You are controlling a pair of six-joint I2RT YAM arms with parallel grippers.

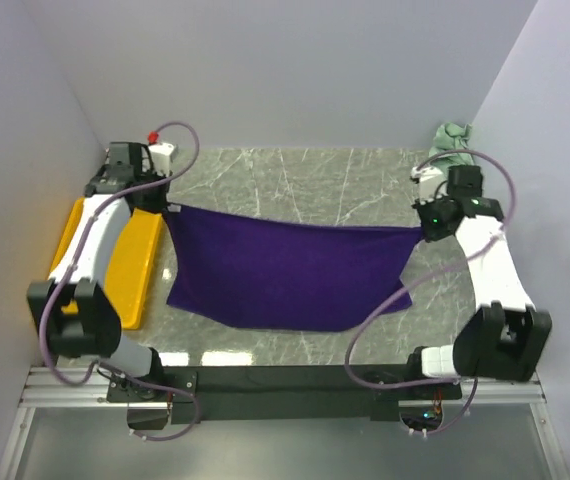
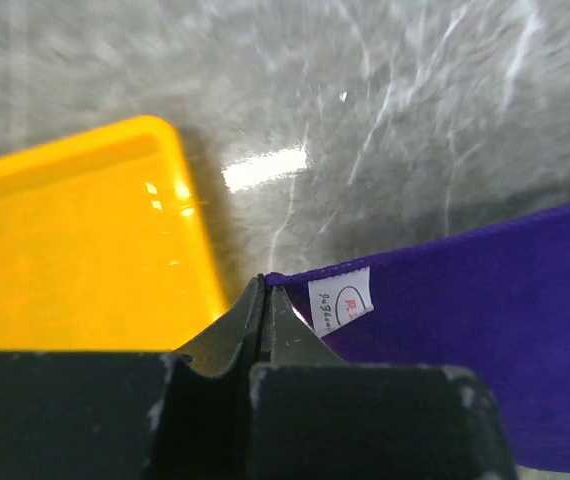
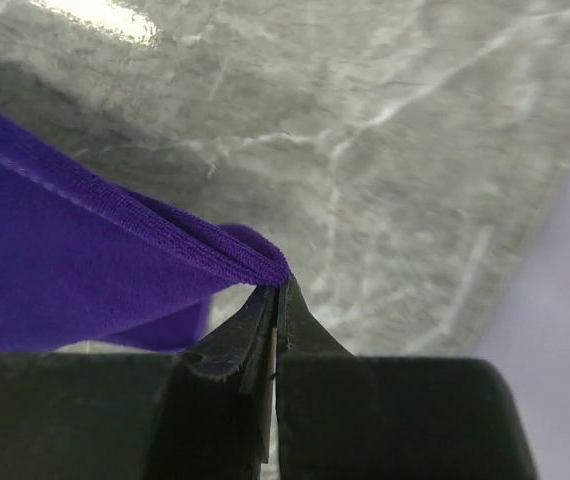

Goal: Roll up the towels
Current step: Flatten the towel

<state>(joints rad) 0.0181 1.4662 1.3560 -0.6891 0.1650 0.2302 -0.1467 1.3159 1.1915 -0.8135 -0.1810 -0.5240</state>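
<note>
The deep purple towel (image 1: 290, 270) hangs stretched between my two grippers above the marble table, its lower edge sagging toward the front. My left gripper (image 1: 170, 208) is shut on its far left corner, where a white label (image 2: 341, 301) shows beside the fingertips (image 2: 263, 290). My right gripper (image 1: 427, 232) is shut on its far right corner (image 3: 265, 262). The purple towel also shows in the left wrist view (image 2: 495, 330) and the right wrist view (image 3: 75, 270). The pale mint green towel (image 1: 452, 140) lies bunched in the far right corner.
A yellow plastic tray (image 1: 130, 270) lies along the left side under my left arm, also in the left wrist view (image 2: 75, 240). White walls close in the left, back and right. A small red and white fitting is part of my left wrist.
</note>
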